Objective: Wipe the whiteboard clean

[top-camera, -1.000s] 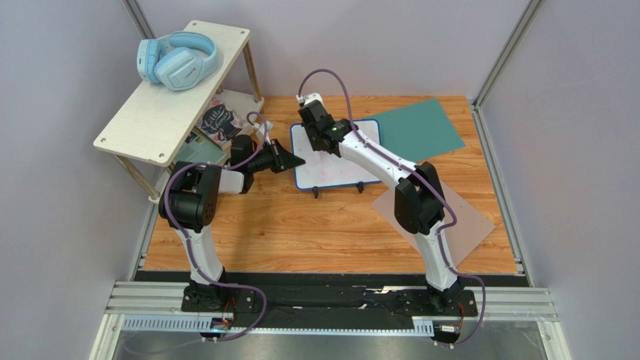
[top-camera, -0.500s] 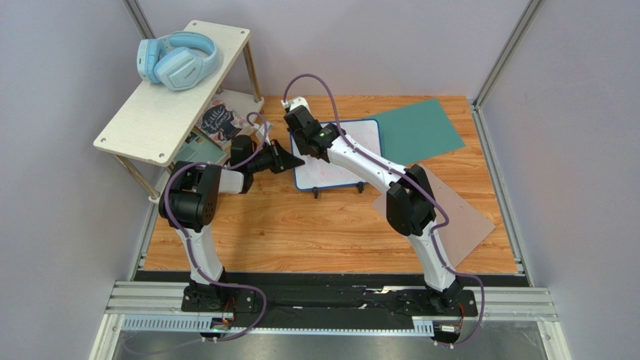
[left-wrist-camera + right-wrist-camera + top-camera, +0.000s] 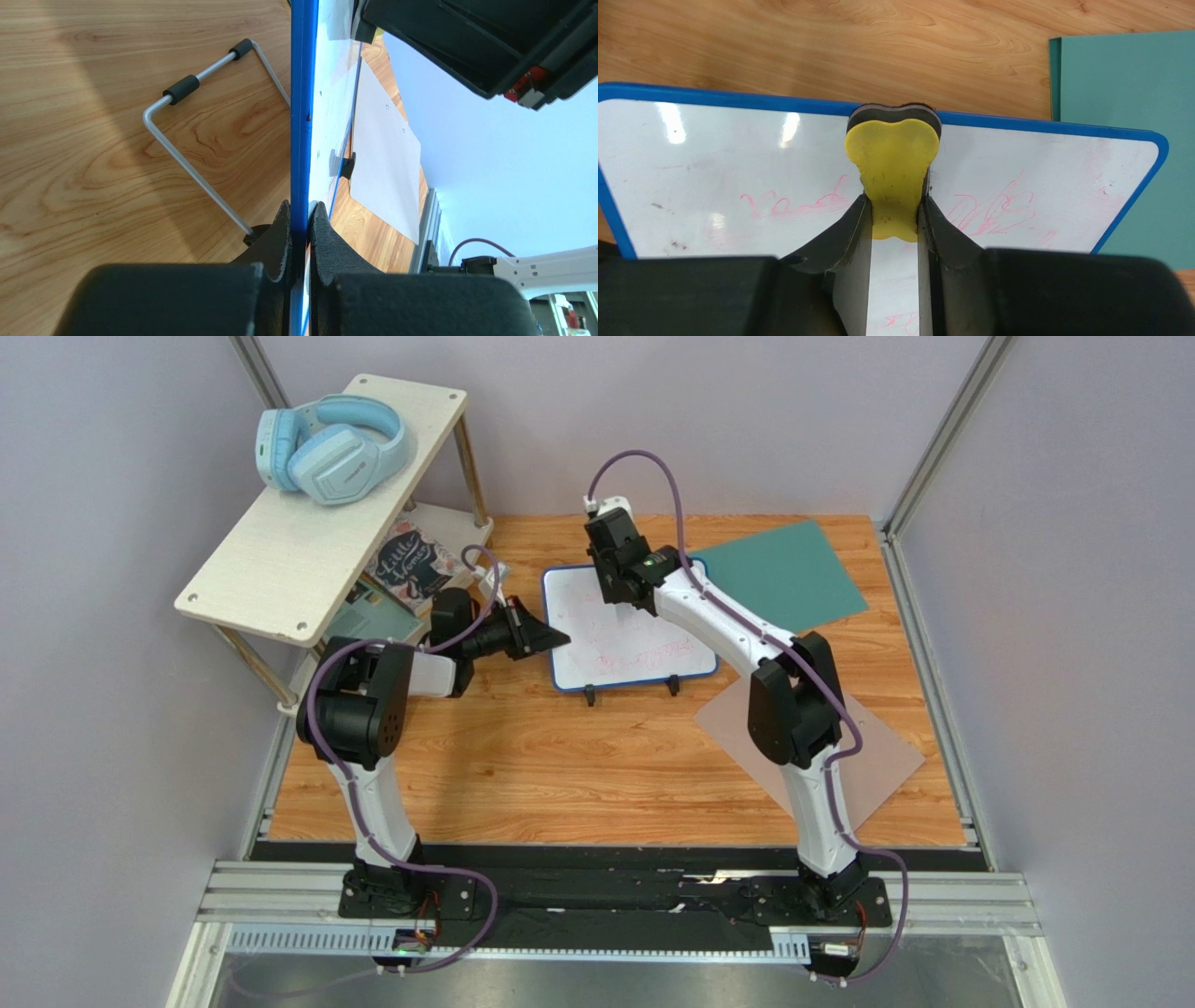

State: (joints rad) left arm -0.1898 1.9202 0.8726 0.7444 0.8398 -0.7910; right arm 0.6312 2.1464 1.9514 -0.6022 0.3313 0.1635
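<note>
The whiteboard (image 3: 617, 647), white with a blue frame and faint pink scribbles, stands tilted on small feet at the middle of the table. My left gripper (image 3: 557, 636) is shut on the board's left frame edge (image 3: 303, 105), with one pad (image 3: 282, 231) on each face. My right gripper (image 3: 894, 206) is shut on a yellow eraser (image 3: 892, 157), which presses against the board (image 3: 724, 161) close to its far blue edge. In the top view the right gripper (image 3: 617, 571) is over the board's upper middle, and the eraser is hidden under it.
A teal sheet (image 3: 779, 574) lies right of the board, and a grey sheet (image 3: 863, 742) lies nearer under the right arm. A wooden shelf (image 3: 281, 546) carrying blue headphones (image 3: 330, 448) stands at the left. The board's wire stand (image 3: 189, 164) rests on the wood.
My right gripper swept left across the board with the eraser, then back right and toward the far edge. The left gripper and the board have stayed put.
</note>
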